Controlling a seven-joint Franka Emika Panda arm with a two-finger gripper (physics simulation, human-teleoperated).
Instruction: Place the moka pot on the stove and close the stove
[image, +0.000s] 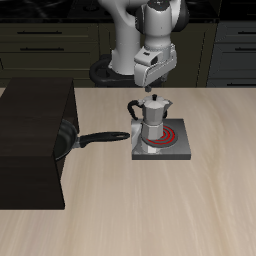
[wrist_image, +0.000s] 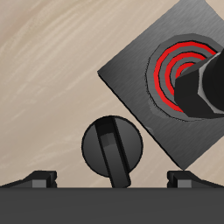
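fingers spread, empty, behind moka pot on stove.

Large black box sits on the light wooden table, along one side edge. Black frying pan rests against the box, long handle pointing away. Dark cabinets behind.

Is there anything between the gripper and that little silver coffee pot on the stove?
Nothing: the gripper hangs just behind the moka pot on the stove, with only air between, as the exterior view shows.
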